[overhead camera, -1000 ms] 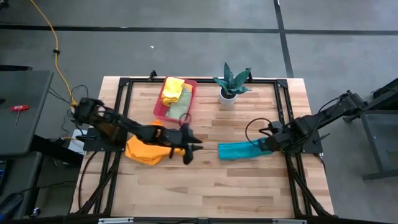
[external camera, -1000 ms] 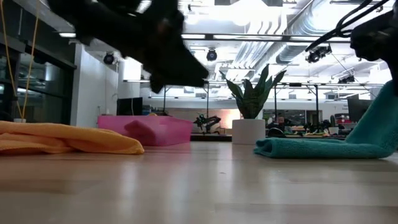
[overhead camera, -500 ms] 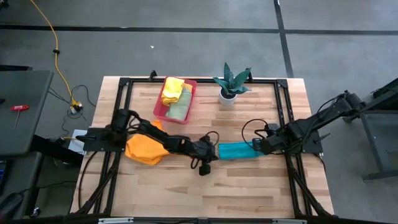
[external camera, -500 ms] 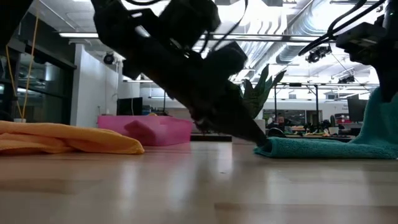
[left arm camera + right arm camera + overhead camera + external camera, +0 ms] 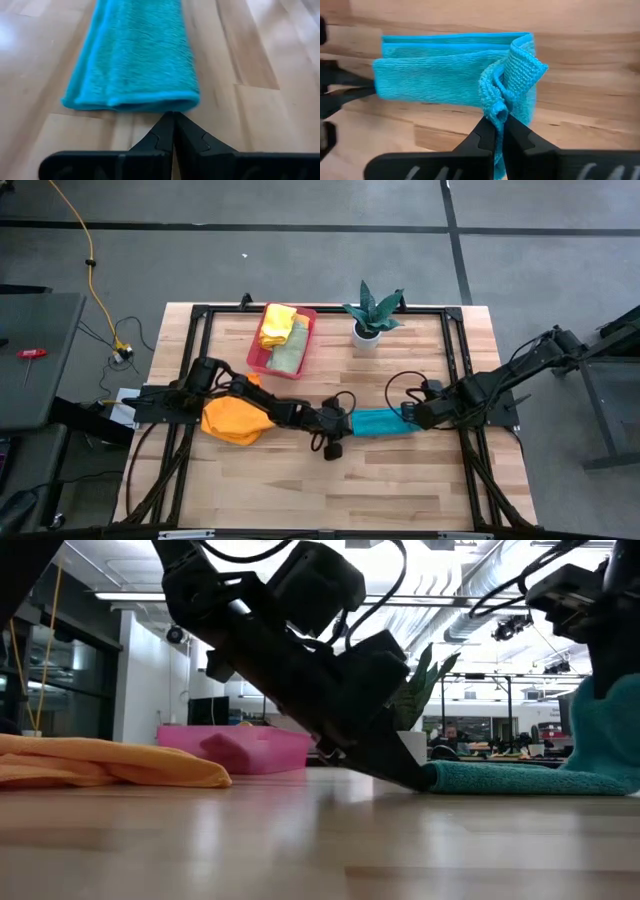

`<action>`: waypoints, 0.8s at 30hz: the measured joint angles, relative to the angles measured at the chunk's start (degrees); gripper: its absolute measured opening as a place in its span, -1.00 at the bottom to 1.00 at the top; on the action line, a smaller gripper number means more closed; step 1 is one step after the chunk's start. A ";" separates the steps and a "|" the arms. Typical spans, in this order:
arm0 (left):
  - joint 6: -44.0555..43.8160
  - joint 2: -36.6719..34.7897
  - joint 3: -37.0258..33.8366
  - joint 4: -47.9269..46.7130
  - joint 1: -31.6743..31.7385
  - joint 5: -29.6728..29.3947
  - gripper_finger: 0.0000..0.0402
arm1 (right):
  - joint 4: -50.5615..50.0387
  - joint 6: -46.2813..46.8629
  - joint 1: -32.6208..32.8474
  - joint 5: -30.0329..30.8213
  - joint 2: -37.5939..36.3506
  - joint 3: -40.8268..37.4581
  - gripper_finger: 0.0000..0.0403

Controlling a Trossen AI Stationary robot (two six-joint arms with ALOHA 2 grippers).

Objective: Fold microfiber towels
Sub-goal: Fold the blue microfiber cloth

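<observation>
The teal microfiber towel [image 5: 378, 422], folded into a long narrow strip, lies on the pale wooden table [image 5: 400, 480] in front of the small potted plant in its white pot [image 5: 368, 332]. The left gripper [image 5: 173, 116] sits at the strip's end farther from the right arm, its fingers pressed together with their tips touching the folded edge; no cloth shows between them, so it seems closed on nothing or on a bare sliver. The right gripper [image 5: 496, 120] pinches the opposite end, a bunched corner of teal pile rising between its closed fingers. The cloth looks light, limp and a little grippy; it should drape and sag rather than hold shape, so the layered corners or the doubled edge are likely the best places to take hold. An orange towel [image 5: 235, 420] lies crumpled to the plant's front-left, and a pink rectangular plastic tray [image 5: 310, 315] beside the plant holds yellow and light green towels [image 5: 283, 338]. From table height, the left arm hides the strip's near end, and the tray's contents are barely visible.
</observation>
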 joint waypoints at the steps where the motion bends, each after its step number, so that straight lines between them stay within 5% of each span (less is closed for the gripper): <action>1: 0.00 0.00 0.00 0.00 0.12 -0.12 -1.00 | 0.68 0.02 0.00 0.18 0.03 0.00 -1.00; 14: -0.09 0.00 0.00 -0.09 0.80 -0.43 -1.00 | 11.44 0.01 0.00 5.70 0.16 0.00 -1.00; 24: -0.22 0.00 -0.04 -0.04 0.80 -0.49 -1.00 | 15.78 -0.20 0.00 5.55 7.23 0.00 -1.00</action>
